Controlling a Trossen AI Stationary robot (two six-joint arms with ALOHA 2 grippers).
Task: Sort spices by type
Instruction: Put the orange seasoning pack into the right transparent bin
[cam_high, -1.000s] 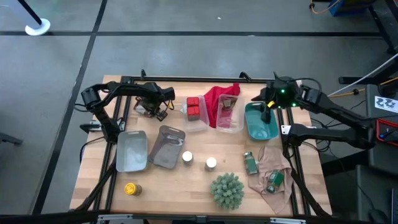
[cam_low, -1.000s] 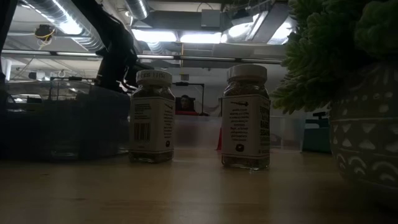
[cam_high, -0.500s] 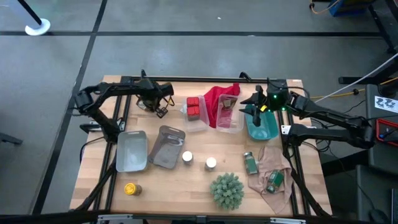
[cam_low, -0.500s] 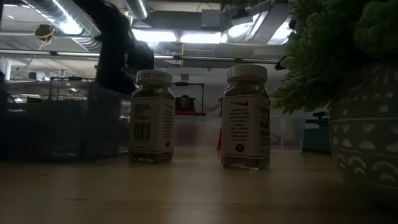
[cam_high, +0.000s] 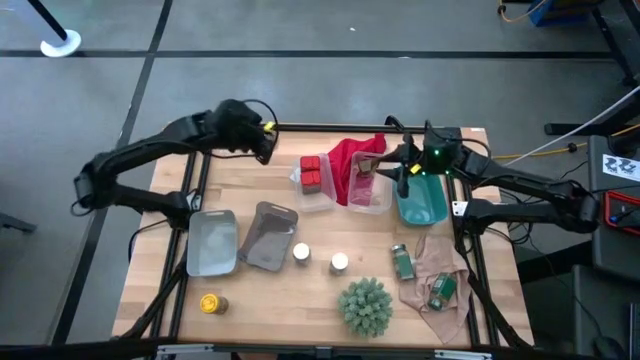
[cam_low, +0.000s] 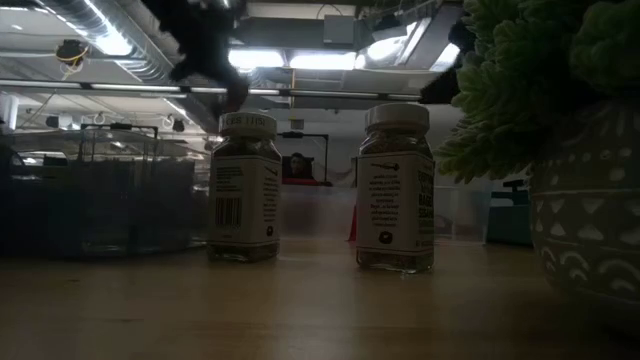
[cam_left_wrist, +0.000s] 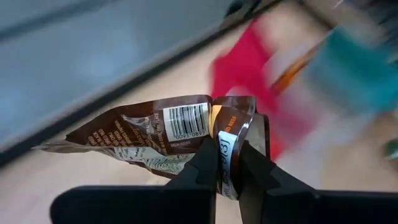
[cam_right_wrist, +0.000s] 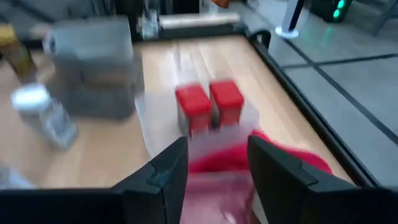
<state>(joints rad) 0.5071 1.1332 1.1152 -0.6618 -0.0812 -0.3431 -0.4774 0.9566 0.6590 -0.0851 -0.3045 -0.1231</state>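
My left gripper (cam_high: 258, 140) is raised above the table's far-left part, shut on a brown spice packet (cam_left_wrist: 149, 134) with a barcode. My right gripper (cam_high: 400, 178) hovers open between the clear container (cam_high: 368, 195) by the red cloth and the teal bin (cam_high: 425, 205). In its wrist view the open fingers (cam_right_wrist: 155, 180) frame two red tins (cam_right_wrist: 208, 104). The red tins (cam_high: 312, 173) sit in another clear container. Two white-topped jars (cam_high: 301, 253) (cam_high: 339, 262) stand upright mid-table. The yellow-capped jar (cam_high: 209, 303) stands near left. Green-labelled jars (cam_high: 402, 263) (cam_high: 441, 290) lie on a beige cloth. My left gripper pinches the brown packet between its two fingers at one crumpled end (cam_left_wrist: 229, 134). The packet is lifted clear of the table. It sticks out sideways past the fingertips (cam_left_wrist: 205, 162), with its barcode face toward the camera.
Two grey bins (cam_high: 212, 242) (cam_high: 268, 236) sit on the left half. A spiky green plant (cam_high: 365, 305) in a patterned pot (cam_low: 590, 210) stands at the near edge. The red cloth (cam_high: 352, 158) lies beside and under the clear container. Bare wood (cam_high: 270, 300) shows near centre.
My left gripper has risen with the packet and moved toward the table's far edge, the arm swinging up high. My right gripper has moved left from above the teal bin toward the clear container by the red cloth.
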